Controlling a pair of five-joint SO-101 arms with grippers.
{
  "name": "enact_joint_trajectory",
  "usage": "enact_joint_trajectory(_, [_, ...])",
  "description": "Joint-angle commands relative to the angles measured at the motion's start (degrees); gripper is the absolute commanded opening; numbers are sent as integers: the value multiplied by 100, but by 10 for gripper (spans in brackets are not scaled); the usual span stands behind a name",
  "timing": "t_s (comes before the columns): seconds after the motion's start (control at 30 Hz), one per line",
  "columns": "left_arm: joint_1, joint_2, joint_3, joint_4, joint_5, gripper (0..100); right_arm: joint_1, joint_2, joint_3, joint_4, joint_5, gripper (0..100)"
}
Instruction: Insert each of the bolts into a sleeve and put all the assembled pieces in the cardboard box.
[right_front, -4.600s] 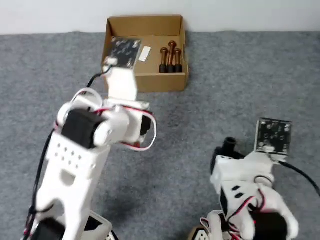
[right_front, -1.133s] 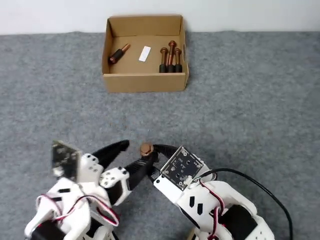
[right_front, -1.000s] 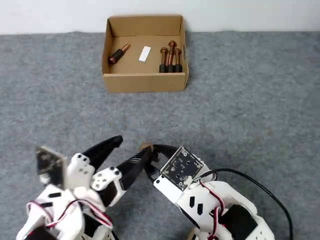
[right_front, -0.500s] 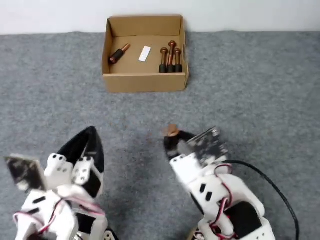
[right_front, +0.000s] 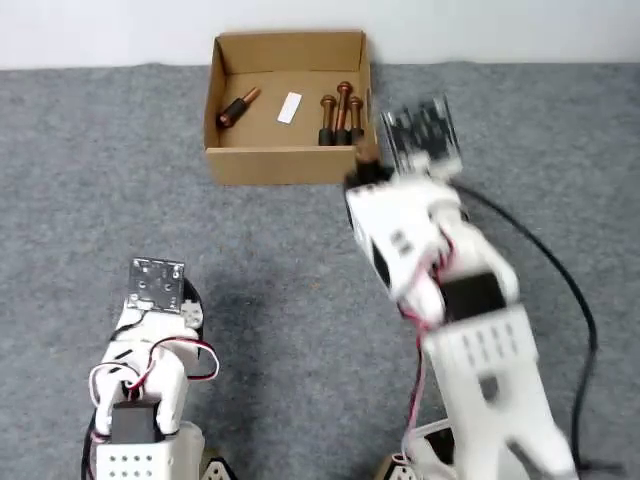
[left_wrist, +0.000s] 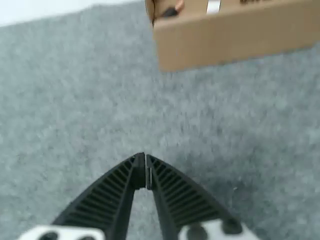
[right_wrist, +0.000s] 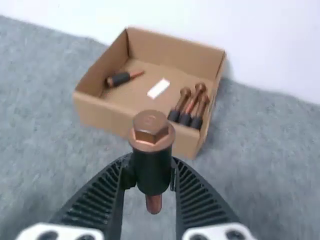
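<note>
Swinging away from the near middle, the right gripper (right_wrist: 149, 172) is now hovering just beside the front right corner of the cardboard box (right_front: 290, 162), clamping a sleeved bolt (right_wrist: 151, 134) upright. The left gripper (left_wrist: 141, 167) is sitting back at the near left, its fingers pressed together on nothing. Inside the box, three finished pieces (right_front: 341, 115) are lying side by side and a fourth piece (right_front: 238, 106) is lying apart.

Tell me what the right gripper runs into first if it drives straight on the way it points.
Most likely the cardboard box. The right gripper, its fingers shut on a sleeved bolt, aims at the box's near wall. Its height is unclear, so it might pass over the rim instead.
</note>
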Motion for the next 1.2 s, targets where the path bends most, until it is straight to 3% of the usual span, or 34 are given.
enact_joint_trajectory(0.0, [-70,-53,259,-510,-79,5,75,1147,-1125,-778,308,9])
enact_joint_trajectory(0.5, [-35,-9,259,-492,-79,6,40,4708,-3560,-2554,2277,9])
enact_joint_trajectory(0.73, [-35,-9,259,-343,-79,6,22,6000,-4088,-3011,4202,20])
enact_joint_trajectory(0.93, [-35,-9,259,-343,-97,6,22,6519,-4580,-3037,4580,201])
enact_joint_trajectory(1.17, [-35,-9,259,-343,-123,6,22,6369,-4580,-3037,4580,158])
